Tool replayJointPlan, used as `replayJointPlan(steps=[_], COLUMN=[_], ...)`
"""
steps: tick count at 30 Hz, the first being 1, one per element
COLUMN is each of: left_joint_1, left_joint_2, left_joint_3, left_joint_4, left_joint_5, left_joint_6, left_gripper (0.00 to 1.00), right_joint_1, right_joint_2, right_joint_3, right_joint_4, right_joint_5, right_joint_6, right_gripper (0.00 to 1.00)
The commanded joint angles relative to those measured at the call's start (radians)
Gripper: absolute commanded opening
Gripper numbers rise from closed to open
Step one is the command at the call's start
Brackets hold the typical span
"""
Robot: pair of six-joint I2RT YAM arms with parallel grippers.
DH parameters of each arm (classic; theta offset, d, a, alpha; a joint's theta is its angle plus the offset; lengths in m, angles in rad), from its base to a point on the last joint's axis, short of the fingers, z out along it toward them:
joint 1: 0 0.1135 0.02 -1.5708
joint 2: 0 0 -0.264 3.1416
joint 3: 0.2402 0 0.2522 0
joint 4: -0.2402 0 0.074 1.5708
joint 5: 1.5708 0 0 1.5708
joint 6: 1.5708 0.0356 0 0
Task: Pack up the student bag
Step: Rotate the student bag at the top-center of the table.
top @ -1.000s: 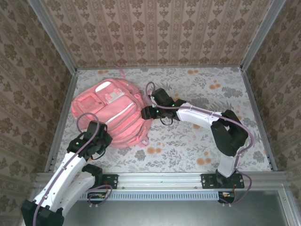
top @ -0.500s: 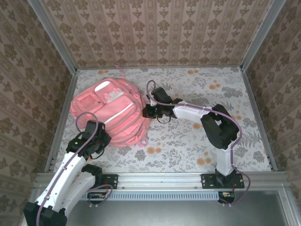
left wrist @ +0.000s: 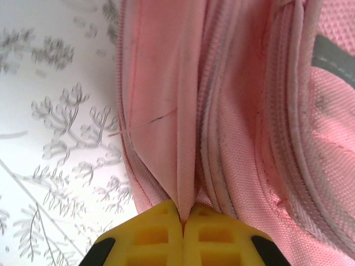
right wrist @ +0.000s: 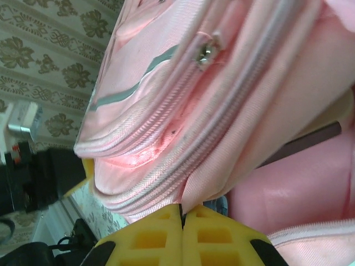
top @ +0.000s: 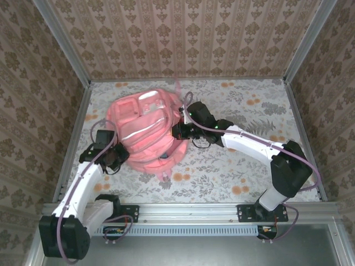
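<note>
Pink backpack (top: 145, 130), centre-left: left gripper (left wrist: 183, 217) and right gripper (right wrist: 182, 213) each clamp its fabric from opposite sides, apparently to prop it for packing.

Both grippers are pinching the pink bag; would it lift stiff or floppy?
Probably floppy: the student bag creases into thin folds where the left gripper and right gripper pinch it. It would likely sag between them. Slipping seems unlikely: the weave looks grippy.
</note>
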Motion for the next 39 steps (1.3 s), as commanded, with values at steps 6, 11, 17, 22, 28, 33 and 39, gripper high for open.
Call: replayJointPlan(steps=[6, 11, 17, 22, 28, 33, 39], left_joint_1=[0.01, -0.101, -0.303, -0.315, -0.361, -0.413, -0.457], left_joint_2=[0.009, -0.154, -0.2, -0.113, -0.039, 0.019, 0.054], left_joint_3=[0.094, 0.022, -0.12, -0.112, -0.117, -0.136, -0.139], left_joint_4=[-0.029, -0.036, 0.131, 0.251, 0.34, 0.374, 0.359], left_joint_5=[0.021, 0.046, -0.01, -0.06, -0.083, -0.117, -0.163], left_joint_6=[0.064, -0.12, -0.326, -0.324, -0.341, -0.383, -0.41], left_gripper=[0.36, 0.45, 0.48, 0.54, 0.55, 0.53, 0.18], right_joint_1=[0.024, 0.024, 0.034, 0.035, 0.042, 0.045, 0.051], right_joint_2=[-0.026, -0.013, -0.02, -0.031, -0.054, -0.063, -0.062], right_joint_3=[0.02, 0.02, 0.029, 0.02, -0.006, -0.013, -0.015], right_joint_4=[-0.063, -0.036, -0.021, -0.038, -0.037, -0.035, -0.034], right_joint_5=[0.164, 0.161, 0.149, 0.17, 0.174, 0.182, 0.181], right_joint_6=[-0.012, 0.001, 0.005, 0.015, 0.023, 0.034, 0.04], right_gripper=[0.0, 0.0, 0.04, 0.04, 0.04, 0.04, 0.04])
